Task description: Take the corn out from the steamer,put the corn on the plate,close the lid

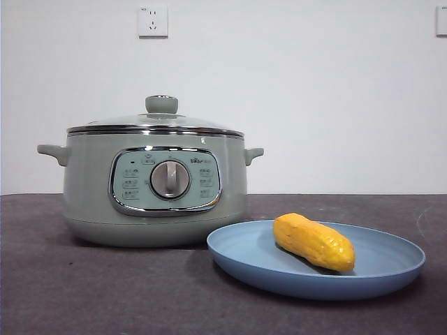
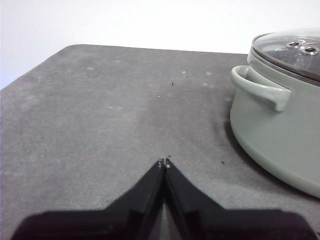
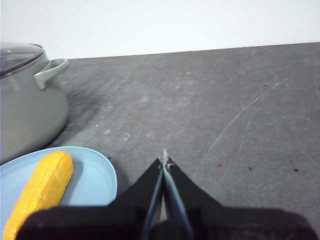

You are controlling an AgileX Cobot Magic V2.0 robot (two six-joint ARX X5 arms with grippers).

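Note:
The yellow-orange corn [image 1: 313,241] [image 3: 42,187] lies on the light blue plate [image 1: 380,269] [image 3: 92,177], to the right of the sage-green steamer [image 1: 91,202] [image 2: 275,135] [image 3: 27,115]. The glass lid [image 1: 157,122] [image 2: 292,50] [image 3: 15,55] with its green knob sits on the steamer. My left gripper [image 2: 164,162] is shut and empty, low over the bare mat on the steamer's left side. My right gripper [image 3: 164,159] is shut and empty, over the mat just beside the plate. Neither arm shows in the front view.
A dark grey mat [image 1: 105,293] covers the table. A white wall with a socket [image 1: 153,21] stands behind. The mat's rounded far corner [image 2: 70,50] shows in the left wrist view.

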